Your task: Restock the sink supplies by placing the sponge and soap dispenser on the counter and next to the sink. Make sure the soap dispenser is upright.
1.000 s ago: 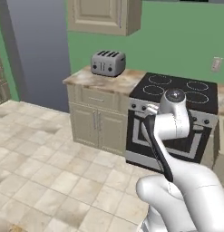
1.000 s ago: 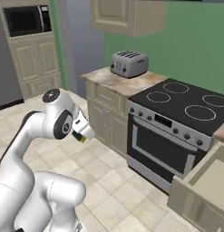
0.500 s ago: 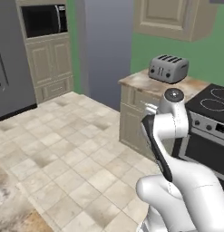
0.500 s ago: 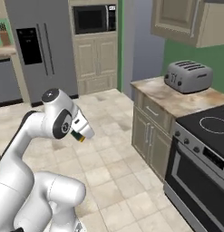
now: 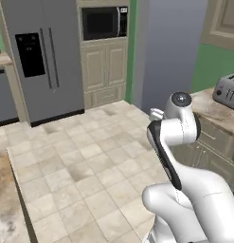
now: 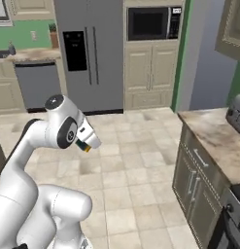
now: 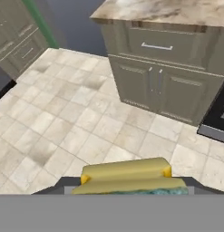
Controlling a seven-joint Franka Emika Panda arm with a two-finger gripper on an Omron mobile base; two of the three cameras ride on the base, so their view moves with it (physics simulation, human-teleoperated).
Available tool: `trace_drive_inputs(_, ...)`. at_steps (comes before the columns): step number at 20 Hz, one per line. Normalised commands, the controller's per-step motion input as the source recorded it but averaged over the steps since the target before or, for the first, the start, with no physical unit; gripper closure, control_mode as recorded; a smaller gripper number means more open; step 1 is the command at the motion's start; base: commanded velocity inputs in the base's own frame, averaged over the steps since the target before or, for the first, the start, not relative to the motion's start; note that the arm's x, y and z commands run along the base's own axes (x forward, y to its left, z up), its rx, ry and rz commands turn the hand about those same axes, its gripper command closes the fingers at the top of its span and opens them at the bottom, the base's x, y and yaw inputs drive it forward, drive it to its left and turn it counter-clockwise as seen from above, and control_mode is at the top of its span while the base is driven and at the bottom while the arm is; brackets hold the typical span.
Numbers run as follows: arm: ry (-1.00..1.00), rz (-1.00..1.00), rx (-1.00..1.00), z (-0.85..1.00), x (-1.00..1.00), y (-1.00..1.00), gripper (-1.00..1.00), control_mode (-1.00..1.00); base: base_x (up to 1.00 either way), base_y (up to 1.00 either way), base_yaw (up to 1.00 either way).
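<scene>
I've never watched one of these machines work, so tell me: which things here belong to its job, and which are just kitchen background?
Job things:
- yellow rectangular sponge with a green layer, held in the end effector
- beige marbled stone counter

Background:
- silver toaster
- grey double-door fridge
- black built-in microwave

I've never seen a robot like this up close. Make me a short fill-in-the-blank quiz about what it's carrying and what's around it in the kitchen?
1. The gripper is closed on a yellow and green ____.
2. Built in above the tan cabinet doors, right of the refrigerator, is a black ____.
3. The silver toaster stands on the marbled ____.

Missing words: sponge; microwave; counter
</scene>
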Motion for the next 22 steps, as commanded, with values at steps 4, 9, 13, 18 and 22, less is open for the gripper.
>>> trace_drive_inputs(4, 0.0, 0.0, 0.0, 0.0, 0.0, 0.0, 1.0, 1.0, 1.0, 0.09, 0.42)
trace_drive_inputs(9, 0.0, 0.0, 0.0, 0.0, 0.0, 0.0, 1.0, 1.0, 1.0, 0.1, 0.41)
trace_drive_inputs(13, 0.0, 0.0, 0.0, 0.0, 0.0, 0.0, 1.0, 1.0, 1.0, 0.02, 0.38)
trace_drive_inputs(18, 0.0, 0.0, 0.0, 0.0, 0.0, 0.0, 1.0, 1.0, 1.0, 0.0, 0.35)
trace_drive_inputs(22, 0.0, 0.0, 0.0, 0.0, 0.0, 0.0, 1.0, 1.0, 1.0, 0.0, 0.33)
